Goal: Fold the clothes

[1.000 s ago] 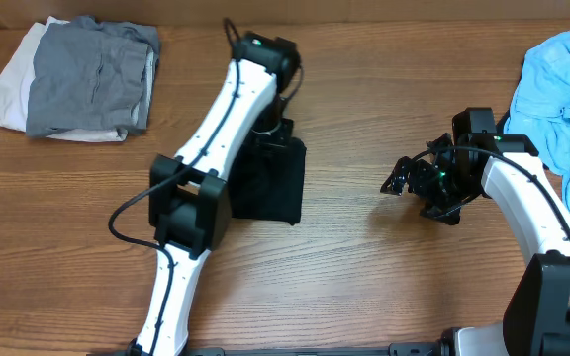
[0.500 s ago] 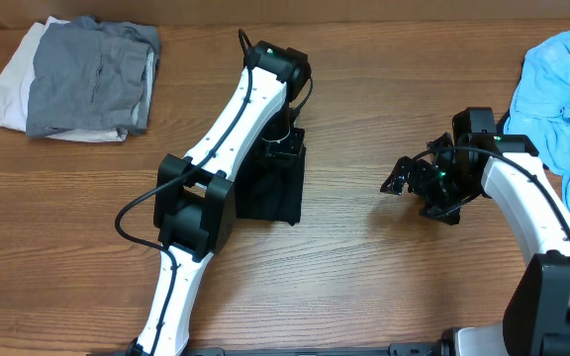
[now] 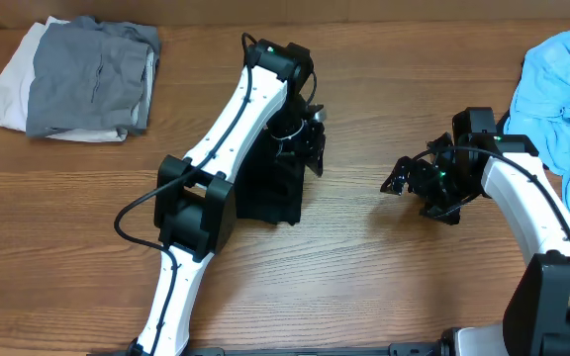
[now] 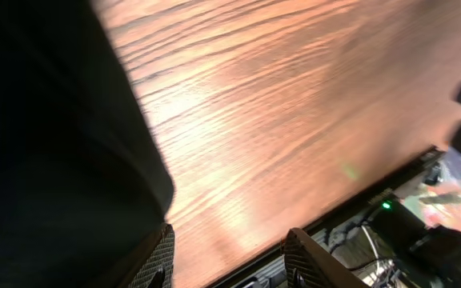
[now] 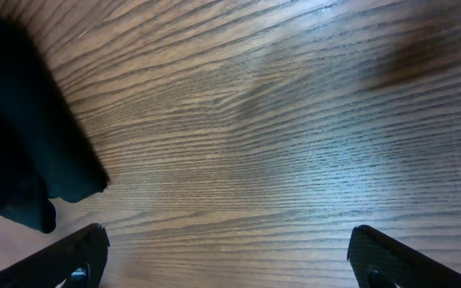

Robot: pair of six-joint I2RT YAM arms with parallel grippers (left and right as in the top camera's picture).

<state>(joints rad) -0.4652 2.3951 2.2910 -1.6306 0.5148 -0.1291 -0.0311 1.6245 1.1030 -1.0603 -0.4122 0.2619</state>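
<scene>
A black shirt [image 3: 270, 188] lies folded into a narrow rectangle in the middle of the table. My left gripper [image 3: 312, 140] hovers at its upper right corner, open. In the left wrist view bare wood shows between the fingers [image 4: 160, 258], and the black shirt [image 4: 54, 144] fills the left side, just touching the left finger. My right gripper [image 3: 404, 180] stands wide open over bare wood to the right of the shirt. Nothing lies between its fingertips [image 5: 77, 252], and the shirt's edge [image 5: 22, 136] shows at the left of that view.
A folded grey garment [image 3: 87, 74] lies on a white one [image 3: 3, 94] at the back left. A crumpled light blue garment [image 3: 562, 89] lies at the right edge, behind my right arm. The left arm [image 3: 221, 129] crosses the table diagonally.
My left gripper has opened and let go of the black shirt, swinging right off its top edge. The right arm has not moved.
</scene>
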